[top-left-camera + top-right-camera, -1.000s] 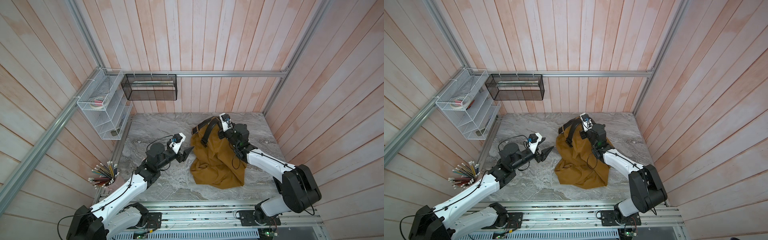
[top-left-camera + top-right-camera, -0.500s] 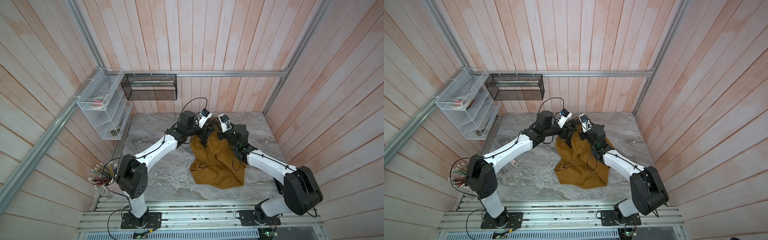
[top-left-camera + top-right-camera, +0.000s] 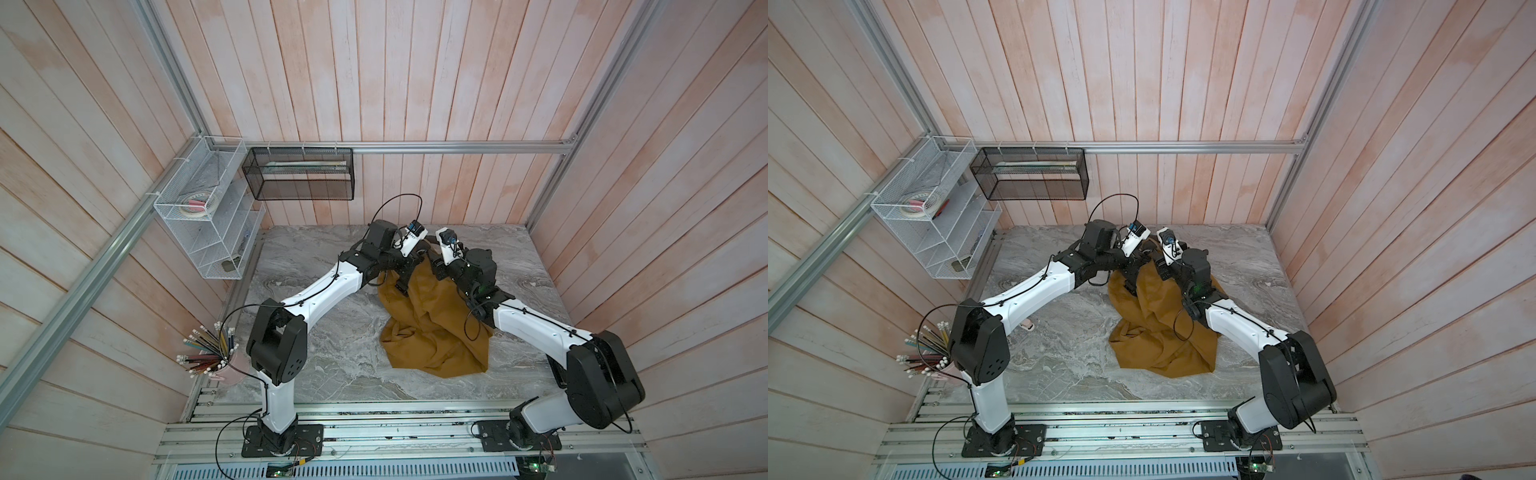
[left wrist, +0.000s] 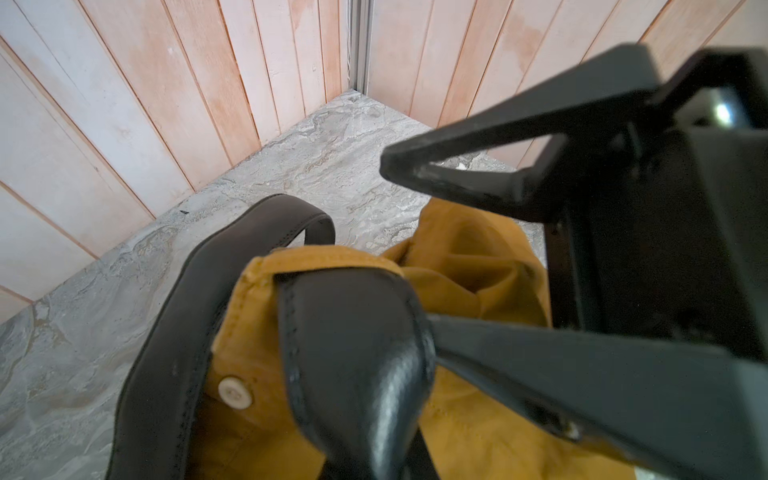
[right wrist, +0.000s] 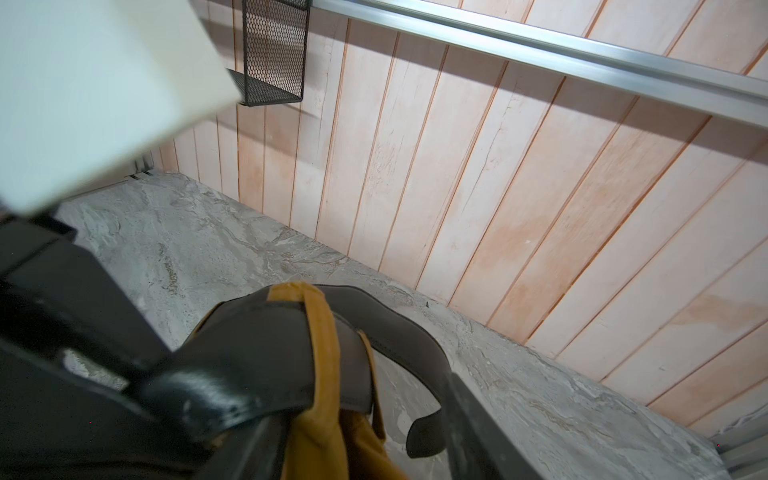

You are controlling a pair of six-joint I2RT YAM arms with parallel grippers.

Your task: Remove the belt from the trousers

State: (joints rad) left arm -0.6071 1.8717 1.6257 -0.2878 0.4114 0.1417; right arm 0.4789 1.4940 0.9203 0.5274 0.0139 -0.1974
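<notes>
Mustard-brown trousers (image 3: 432, 332) heaped from the middle of the table (image 3: 332, 374) toward its far edge, waist raised. At the waist's left, left gripper (image 4: 409, 249) closed on the glossy fold of the belt (image 4: 353, 353). Strap threaded under a fabric loop (image 5: 322, 353). Further right, right gripper (image 3: 435, 266) spread, holding nothing. Probably a handover in hand. Next: with the left, draw the belt out through the loop.

Both your arms stretch toward the tabletop's far edge, wrists almost meeting. Your left gripper (image 4: 407, 249) is closed on the belt, while your right gripper has its jaws apart.
</notes>
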